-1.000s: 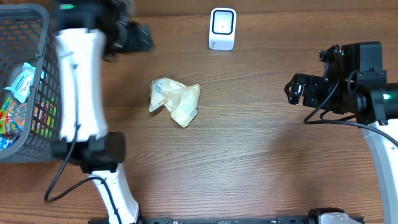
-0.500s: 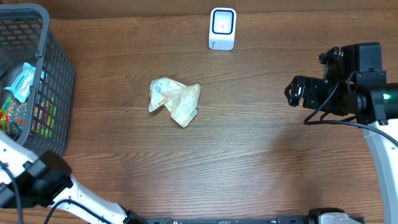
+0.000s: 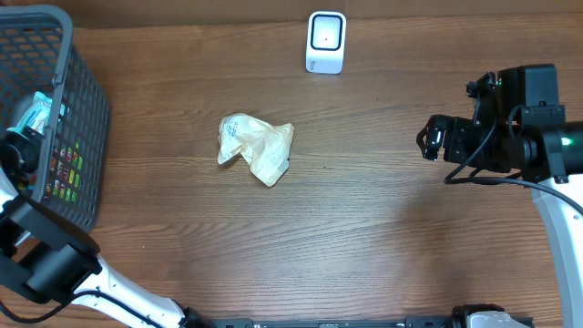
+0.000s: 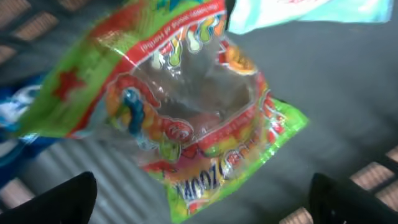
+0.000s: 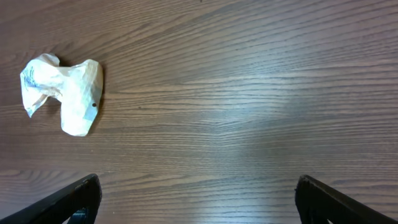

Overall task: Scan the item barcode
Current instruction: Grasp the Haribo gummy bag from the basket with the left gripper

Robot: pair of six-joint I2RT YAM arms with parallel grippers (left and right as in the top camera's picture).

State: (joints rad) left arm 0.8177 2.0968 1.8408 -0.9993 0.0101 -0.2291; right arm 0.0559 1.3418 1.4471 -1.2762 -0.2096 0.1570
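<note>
A crumpled cream bag (image 3: pixel 256 148) lies on the wooden table left of centre, and the right wrist view has it at the far left (image 5: pixel 62 93). The white scanner (image 3: pixel 326 41) stands at the back edge. My left gripper (image 4: pixel 204 208) hangs open inside the dark plastic basket (image 3: pixel 86 100), just over a green and red candy bag (image 4: pixel 180 118) that it does not touch. A pale blue packet (image 4: pixel 305 9) lies beside that bag. My right gripper (image 5: pixel 199 202) is open and empty above bare wood at the right. No barcode shows in any view.
The basket fills the table's left end and holds several colourful packets (image 3: pixel 36 114). My left arm (image 3: pixel 46 260) rises from the front left corner into it. The right arm's body (image 3: pixel 524 128) sits at the right edge.
My left arm has swung from the back left of the table round into the basket, its jaws opening a little wider. The cream bag and the right arm have not moved.
</note>
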